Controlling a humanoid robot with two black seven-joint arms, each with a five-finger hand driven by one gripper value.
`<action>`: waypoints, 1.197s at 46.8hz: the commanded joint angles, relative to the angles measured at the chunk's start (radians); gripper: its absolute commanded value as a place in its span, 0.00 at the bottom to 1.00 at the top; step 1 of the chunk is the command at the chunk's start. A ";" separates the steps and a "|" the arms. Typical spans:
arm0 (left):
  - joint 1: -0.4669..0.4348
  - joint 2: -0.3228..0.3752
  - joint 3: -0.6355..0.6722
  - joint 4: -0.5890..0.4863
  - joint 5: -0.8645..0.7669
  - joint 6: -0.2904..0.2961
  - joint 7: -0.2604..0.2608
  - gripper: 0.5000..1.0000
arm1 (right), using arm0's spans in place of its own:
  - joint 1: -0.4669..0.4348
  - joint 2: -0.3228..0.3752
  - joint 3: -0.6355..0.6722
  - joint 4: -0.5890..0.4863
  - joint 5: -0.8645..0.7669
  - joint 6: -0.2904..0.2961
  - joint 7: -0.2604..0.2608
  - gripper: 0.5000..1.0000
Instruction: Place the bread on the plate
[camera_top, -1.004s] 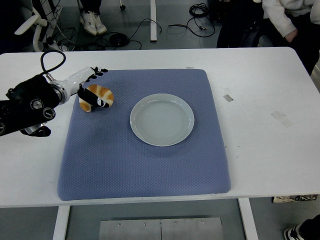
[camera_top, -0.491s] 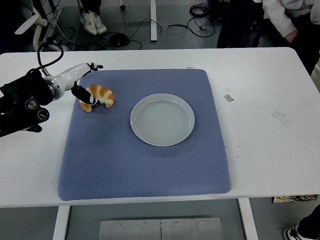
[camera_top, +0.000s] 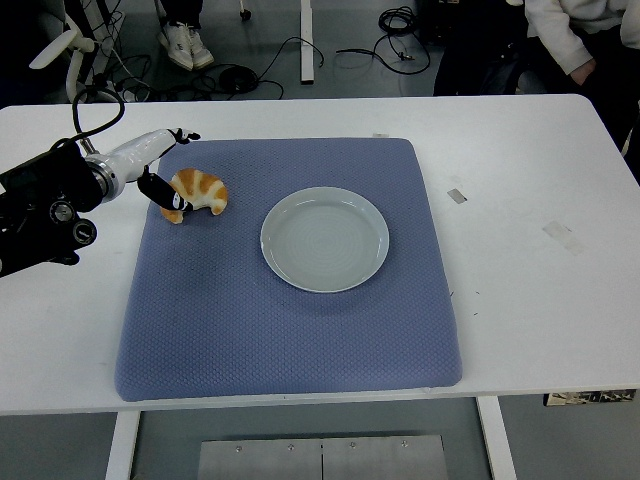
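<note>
We count one golden-brown, crescent-shaped bread roll (camera_top: 198, 192), one round pale grey-green ceramic plate (camera_top: 325, 239), one blue-grey textured fabric mat (camera_top: 290, 320) and one white rectangular table (camera_top: 520, 250).

The mat covers the middle of the frame. The plate sits on it slightly right of the mat's centre and carries nothing. The bread roll lies on the mat in the upper left of the frame, well apart from the plate and left of it.

We see one robot arm. It enters from the left edge of the frame, with a black motor housing at mid-left and a white forearm section angled up and to the right. The left hand (camera_top: 165, 170) is at the mat's upper-left corner, just beside the bread roll. One black fingertip (camera_top: 172, 205) reaches down to the roll's left end and appears to touch it. Further dark fingertips show at the upper end of the white section, above the roll. The fingers are spread open and do not grip the roll.

The roll rests on the mat surface. The right arm does not appear in the frame.

At the top of the frame we see the partial figures of two people: shoes (camera_top: 185, 45) at upper left, a white sleeve (camera_top: 560, 35) at upper right.
</note>
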 joint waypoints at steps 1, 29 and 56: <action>0.000 -0.001 0.000 0.018 0.000 -0.020 0.000 0.93 | 0.000 0.000 0.000 0.000 0.000 0.000 0.001 1.00; -0.010 -0.035 -0.011 0.073 0.014 -0.080 -0.001 0.89 | 0.000 0.000 0.000 0.000 0.000 0.000 0.001 1.00; -0.020 -0.059 0.001 0.074 0.015 -0.084 -0.008 0.82 | 0.000 0.000 0.000 0.000 0.000 0.000 -0.001 1.00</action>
